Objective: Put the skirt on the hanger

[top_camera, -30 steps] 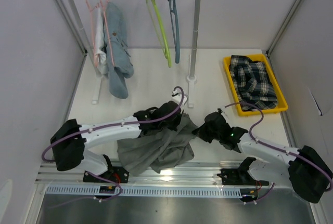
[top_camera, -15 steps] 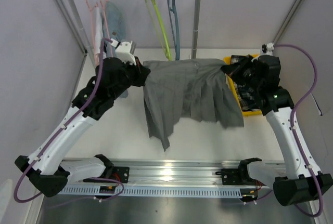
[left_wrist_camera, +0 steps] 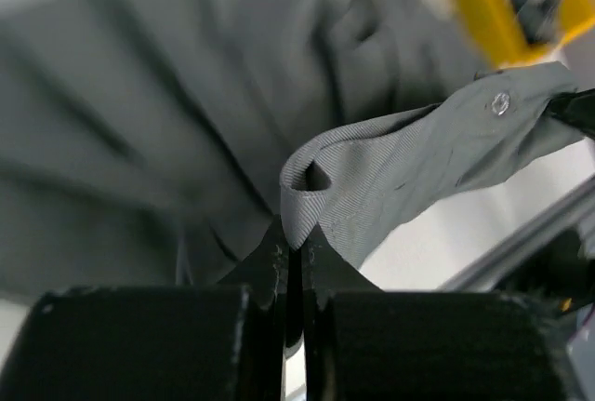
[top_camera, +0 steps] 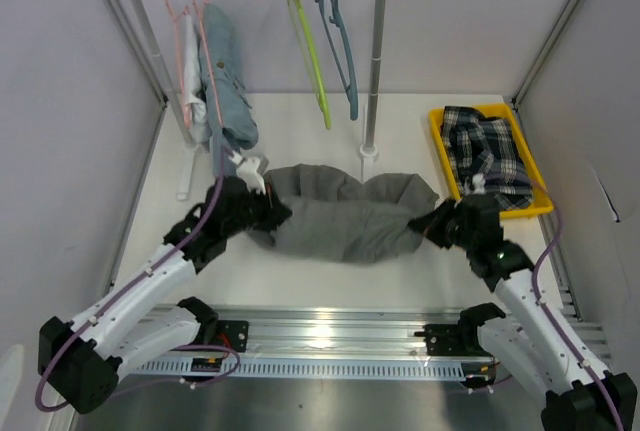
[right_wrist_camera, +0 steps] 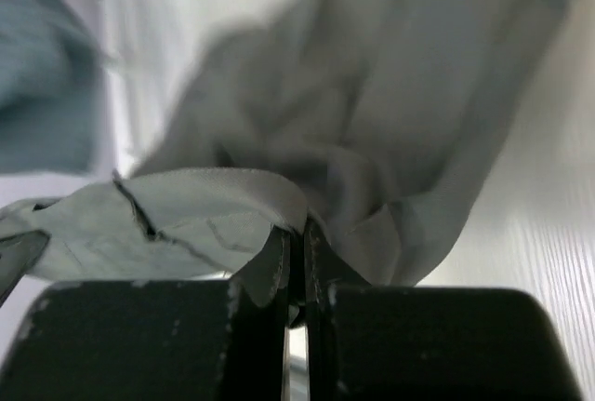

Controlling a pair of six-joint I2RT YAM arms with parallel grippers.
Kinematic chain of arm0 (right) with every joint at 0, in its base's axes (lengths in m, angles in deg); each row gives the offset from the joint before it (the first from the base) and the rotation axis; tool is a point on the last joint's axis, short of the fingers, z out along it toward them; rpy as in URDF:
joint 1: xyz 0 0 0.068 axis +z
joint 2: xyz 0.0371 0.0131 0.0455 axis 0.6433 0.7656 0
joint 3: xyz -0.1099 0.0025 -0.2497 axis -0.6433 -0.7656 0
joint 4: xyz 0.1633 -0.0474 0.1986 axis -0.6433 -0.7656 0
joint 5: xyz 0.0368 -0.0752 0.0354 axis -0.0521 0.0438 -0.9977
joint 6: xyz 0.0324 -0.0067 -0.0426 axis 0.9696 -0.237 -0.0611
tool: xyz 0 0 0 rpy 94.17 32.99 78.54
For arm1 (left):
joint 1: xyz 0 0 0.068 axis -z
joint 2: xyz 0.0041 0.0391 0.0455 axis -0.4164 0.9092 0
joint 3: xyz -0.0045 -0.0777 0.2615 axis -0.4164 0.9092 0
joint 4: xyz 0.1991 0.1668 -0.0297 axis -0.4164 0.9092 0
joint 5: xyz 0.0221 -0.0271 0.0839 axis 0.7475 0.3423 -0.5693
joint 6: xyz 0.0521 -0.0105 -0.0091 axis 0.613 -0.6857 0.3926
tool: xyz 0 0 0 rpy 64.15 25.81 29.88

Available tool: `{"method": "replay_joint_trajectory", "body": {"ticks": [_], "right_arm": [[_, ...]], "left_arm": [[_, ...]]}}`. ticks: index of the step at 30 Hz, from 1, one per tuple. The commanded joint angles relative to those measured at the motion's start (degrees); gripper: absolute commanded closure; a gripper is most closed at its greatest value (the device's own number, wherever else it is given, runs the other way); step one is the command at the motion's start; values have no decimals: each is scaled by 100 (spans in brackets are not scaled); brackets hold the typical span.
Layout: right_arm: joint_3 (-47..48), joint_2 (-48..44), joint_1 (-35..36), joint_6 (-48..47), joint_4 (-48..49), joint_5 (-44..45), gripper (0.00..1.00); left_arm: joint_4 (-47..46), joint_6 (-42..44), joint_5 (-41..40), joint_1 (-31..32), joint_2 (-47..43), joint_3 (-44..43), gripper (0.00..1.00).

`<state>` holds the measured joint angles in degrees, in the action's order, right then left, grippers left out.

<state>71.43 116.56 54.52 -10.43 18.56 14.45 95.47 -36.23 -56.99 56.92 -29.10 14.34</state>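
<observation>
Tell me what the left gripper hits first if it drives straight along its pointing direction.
The grey skirt: the left gripper is shut on its edge, with the bunched cloth right ahead. Beyond that, probably the right gripper, though depth is unclear.

Skirt (top_camera: 345, 216) apparently on table (top_camera: 290, 146), before rack (top_camera: 375, 61)

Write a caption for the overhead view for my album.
Left gripper and right gripper pinch opposite ends of the grey skirt on the table, before an empty green hanger.
</observation>
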Motion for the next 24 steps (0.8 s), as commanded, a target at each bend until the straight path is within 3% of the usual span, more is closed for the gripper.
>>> {"method": "replay_joint_trajectory", "body": {"ticks": [1, 3, 5, 6, 7, 9, 12, 13, 16, 20, 24], "right_arm": [[-1278, -648, 736, 951, 559, 606, 99], [-1904, -939, 1160, 1252, 578, 1106, 88], [-2089, -1053, 1618, 1516, 464, 1432, 75], [-2081, -1054, 1724, 1552, 420, 1617, 63], [-2046, -1054, 1873, 1561, 306, 1697, 58], [-1853, -992, 1979, 1561, 104, 1864, 47], [-1538, -1027, 2129, 1517, -292, 2172, 37], [-1467, -1036, 2138, 1499, -414, 2216, 35], [-1186, -1045, 2182, 1429, -617, 2295, 30], [-825, -957, 2199, 1289, -890, 2497, 27], [-456, -869, 2208, 1008, -1074, 2725, 26]], "left_arm": [[-1032, -934, 595, -6, -155, 1571, 100], [-1550, -1163, 746, 73, -68, 2082, 99], [-1780, -1217, 737, 160, -32, 2444, 92], [-1921, -1217, 737, 187, -32, 2498, 88], [-1931, -1208, 720, 205, -41, 2516, 77], [-1896, -1103, 755, 240, -164, 2499, 69], [-1581, -893, 694, 249, -584, 2306, 52], [-1475, -840, 659, 240, -690, 2149, 44], [-956, -611, 571, 249, -1034, 1691, 39], [-210, -348, 281, 240, -1236, 1076, 38], [-68, -198, 105, 240, -1219, 146, 37]]}}
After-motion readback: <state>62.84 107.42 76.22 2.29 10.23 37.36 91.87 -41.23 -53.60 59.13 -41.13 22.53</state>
